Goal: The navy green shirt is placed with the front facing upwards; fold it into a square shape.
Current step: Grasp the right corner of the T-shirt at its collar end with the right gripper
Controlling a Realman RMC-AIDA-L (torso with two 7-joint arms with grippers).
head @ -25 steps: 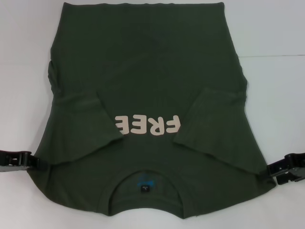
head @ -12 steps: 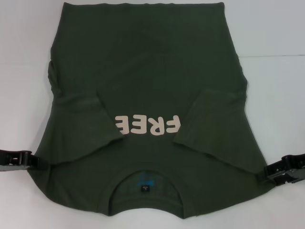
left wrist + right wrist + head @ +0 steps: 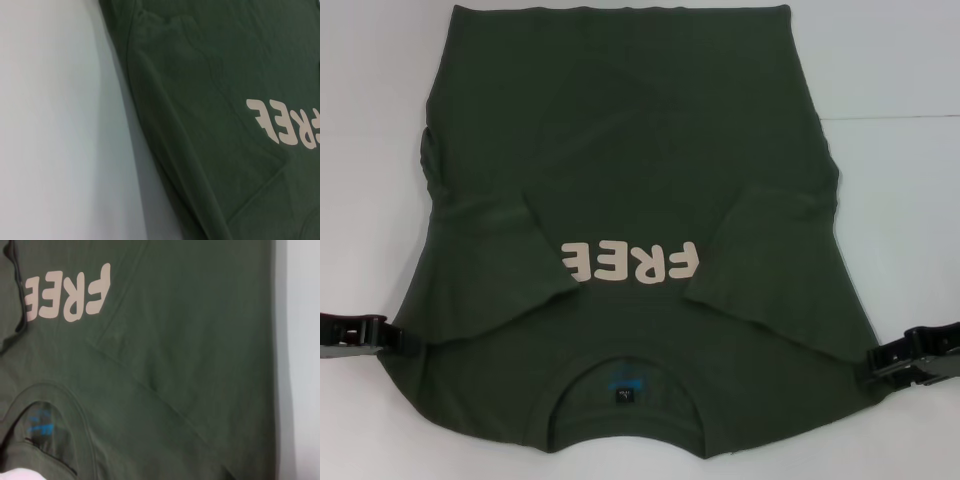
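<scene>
The navy green shirt [image 3: 630,150] lies flat, front up, with cream "FREE" lettering [image 3: 632,262] and the collar [image 3: 625,385] toward me. Both short sleeves are folded inward over the chest. My left gripper [image 3: 400,342] sits low at the shirt's left shoulder edge, touching the cloth. On the opposite side, my right gripper [image 3: 875,362] meets the right shoulder edge. In the left wrist view the shirt [image 3: 225,100] shows with its side edge on the table. The right wrist view shows the shirt [image 3: 175,340], with lettering and collar, filling most of the picture.
The white table [image 3: 900,60] surrounds the shirt on both sides. The shirt's hem reaches the far edge of the head view. A small dark label [image 3: 623,395] sits inside the collar.
The right gripper has crept slightly inward toward the shirt's right shoulder edge. The left gripper and the shirt have stayed where they were.
</scene>
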